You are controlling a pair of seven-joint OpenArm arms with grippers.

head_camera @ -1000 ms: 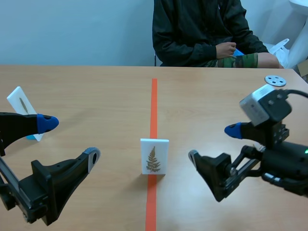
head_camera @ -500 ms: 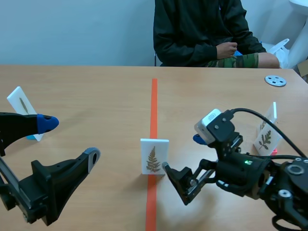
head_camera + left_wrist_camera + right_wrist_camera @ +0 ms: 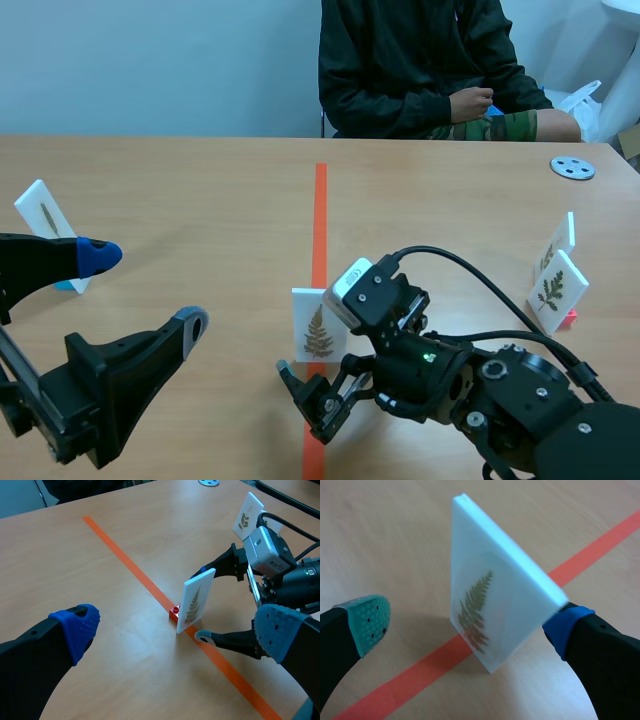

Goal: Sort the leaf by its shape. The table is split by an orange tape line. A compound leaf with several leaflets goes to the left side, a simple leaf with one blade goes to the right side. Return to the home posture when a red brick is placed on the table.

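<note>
the fern card is standing upright on its small red base, right on the orange tape line and not yet sorted. its leaf is showing many small leaflets, so i am judging it compound and bound for the left of the line. over the last second the right tool has been swinging in from well right of the line and is now straddling the card, so the approach looks finished and the squeeze is likely coming next. its fingers are standing wide apart: the green pad is sitting clear of the printed face, while the blue pad is sitting at the card's back edge, and i cannot tell whether it is touching. nothing is being held yet. that move is also uncovering two more leaf cards well right of the line. the left tool is hanging spread and empty left of the line, unchanged, near a tilted card with a slender leaf. a person is sitting across the counter, beyond the line's far end.
</note>
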